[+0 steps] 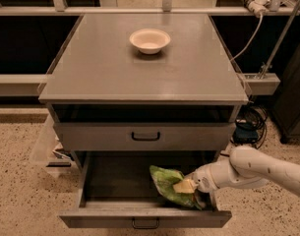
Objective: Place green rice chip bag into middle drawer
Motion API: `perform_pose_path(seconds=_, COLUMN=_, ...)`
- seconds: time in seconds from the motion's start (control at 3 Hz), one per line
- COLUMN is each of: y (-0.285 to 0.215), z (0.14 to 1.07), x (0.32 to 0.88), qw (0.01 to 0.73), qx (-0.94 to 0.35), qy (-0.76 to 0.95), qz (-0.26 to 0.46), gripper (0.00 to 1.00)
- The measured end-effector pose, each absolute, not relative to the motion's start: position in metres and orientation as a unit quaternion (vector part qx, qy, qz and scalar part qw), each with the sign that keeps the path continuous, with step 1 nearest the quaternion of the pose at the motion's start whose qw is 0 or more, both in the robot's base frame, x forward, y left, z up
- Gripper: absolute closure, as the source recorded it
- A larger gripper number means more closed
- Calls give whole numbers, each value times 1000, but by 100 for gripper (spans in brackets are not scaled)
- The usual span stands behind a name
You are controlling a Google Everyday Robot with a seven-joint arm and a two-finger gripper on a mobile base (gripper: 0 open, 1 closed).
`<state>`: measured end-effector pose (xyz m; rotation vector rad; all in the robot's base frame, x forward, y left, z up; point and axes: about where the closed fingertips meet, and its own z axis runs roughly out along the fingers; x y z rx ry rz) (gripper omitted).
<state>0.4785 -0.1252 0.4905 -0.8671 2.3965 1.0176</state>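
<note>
The green rice chip bag [168,185] lies inside the open middle drawer [144,219], toward its right side. The drawer is pulled out, and its front with a dark bar handle faces me at the bottom. My gripper [193,187] is at the end of the white arm reaching in from the right. It is down in the drawer, right at the bag's right end. The bag hides part of it.
A cream bowl [149,40] stands on the grey cabinet top [139,77]. The closed upper drawer front [145,136] is above the open drawer. Cables and a power strip hang at the right. Speckled floor lies around, with papers at the left of the cabinet.
</note>
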Motion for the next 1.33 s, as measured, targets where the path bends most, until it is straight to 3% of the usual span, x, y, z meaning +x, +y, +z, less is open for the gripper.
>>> perform_pose_path(seconds=1.33, y=-124, z=487, x=479, qw=195, qx=-310, qy=856, qz=365, gripper=13)
